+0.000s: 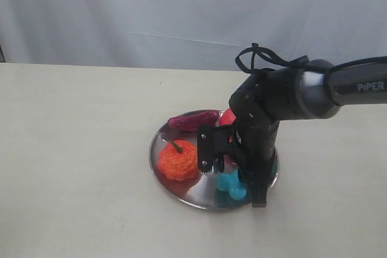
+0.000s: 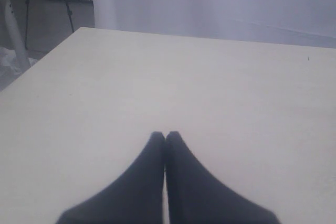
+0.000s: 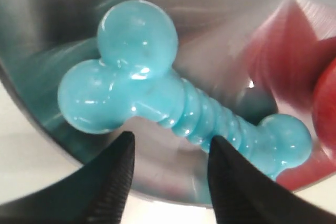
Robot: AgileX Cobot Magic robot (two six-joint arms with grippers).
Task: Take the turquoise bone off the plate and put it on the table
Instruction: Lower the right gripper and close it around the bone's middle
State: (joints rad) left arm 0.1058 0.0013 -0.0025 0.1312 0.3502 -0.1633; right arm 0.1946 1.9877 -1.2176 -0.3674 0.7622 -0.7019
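The turquoise bone (image 1: 231, 186) lies on the shiny steel plate (image 1: 181, 193), near the plate's front-right rim. My right gripper (image 1: 233, 175) hangs straight down over it, open, one finger on each side. In the right wrist view the bone (image 3: 178, 103) fills the frame on the plate (image 3: 220, 35), with its ribbed shaft just beyond the open gripper (image 3: 170, 142); nothing is between the fingertips (image 3: 125, 148). My left gripper (image 2: 165, 136) is shut and empty over the bare cream table (image 2: 210, 77). It does not show in the exterior view.
On the plate also sit an orange bumpy pumpkin-like toy (image 1: 177, 160), a dark red chilli-shaped toy (image 1: 193, 120) and a red fruit (image 1: 226, 118) half hidden by the arm. That red fruit (image 3: 326, 103) lies close beside the bone's far knob. The table (image 1: 72, 149) stretches wide to the left.
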